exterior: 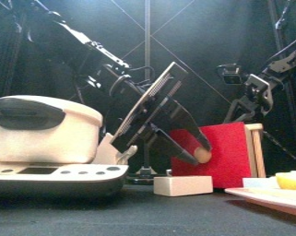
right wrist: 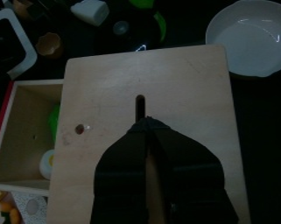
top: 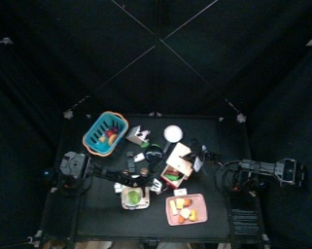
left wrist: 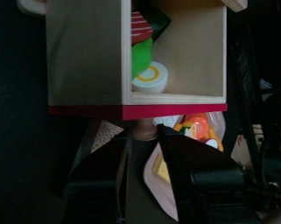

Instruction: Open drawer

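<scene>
The drawer unit (right wrist: 166,87) is a pale wooden box, and its drawer (left wrist: 136,61) stands pulled out with a red front (left wrist: 136,111). Green and white toy food lies inside the drawer. My left gripper (left wrist: 143,136) is shut on the drawer's small knob (left wrist: 143,129). In the front view it (exterior: 197,147) holds the knob at the red front (exterior: 230,152). My right gripper (right wrist: 143,124) is shut and rests its tips on the unit's flat top. In the top view the drawer unit (top: 181,159) sits mid-table between both arms.
A white bowl (right wrist: 254,35) stands just beyond the unit. A blue basket (top: 106,133) is at the back left and a pink tray (top: 187,208) with yellow food is in front. A white appliance (exterior: 45,143) and a small white block (exterior: 183,185) stand near the front edge.
</scene>
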### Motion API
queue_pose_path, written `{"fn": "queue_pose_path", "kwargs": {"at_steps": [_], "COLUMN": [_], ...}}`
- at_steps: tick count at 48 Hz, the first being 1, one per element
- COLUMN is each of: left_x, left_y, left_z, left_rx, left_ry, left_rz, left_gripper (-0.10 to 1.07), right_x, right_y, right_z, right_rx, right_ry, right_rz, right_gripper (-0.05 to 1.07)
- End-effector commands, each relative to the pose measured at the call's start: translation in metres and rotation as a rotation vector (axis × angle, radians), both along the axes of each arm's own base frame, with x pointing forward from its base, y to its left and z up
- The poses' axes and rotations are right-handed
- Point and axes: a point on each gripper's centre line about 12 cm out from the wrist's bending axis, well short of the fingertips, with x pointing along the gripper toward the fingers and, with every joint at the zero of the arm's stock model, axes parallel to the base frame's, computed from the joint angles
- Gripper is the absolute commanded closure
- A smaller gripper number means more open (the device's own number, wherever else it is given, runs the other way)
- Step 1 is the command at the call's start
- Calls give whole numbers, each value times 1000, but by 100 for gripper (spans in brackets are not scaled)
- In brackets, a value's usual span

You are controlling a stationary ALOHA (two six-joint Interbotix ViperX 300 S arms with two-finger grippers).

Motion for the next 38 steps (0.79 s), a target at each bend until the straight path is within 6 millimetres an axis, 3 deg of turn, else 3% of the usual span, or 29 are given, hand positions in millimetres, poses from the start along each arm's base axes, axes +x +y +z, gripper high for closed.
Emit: {"fn": "queue_pose_path", "kwargs": {"at_steps": [1,11,28,38], "left_x": [1,2,2,-2], "left_y": [-9,-10,-9,-9], "left_z": [19,24,42,66], "left_rx": [-1,-1,65,161], "left_ry": [-39,-52,-99,-159], "left_rz": [-33,-36,-93,-169], "left_gripper": [27,8,8,8], "right_x": [-1,-1,0,5], "right_y": [-3,-3,-4,-6], "right_z": [-4,-4,-1,19], "right_rx": [6,4,0,-20], "right_ry": [24,25,18,-29], "right_rz": [-10,-9,-8,-5], "right_gripper": [70,70,70,70]}}
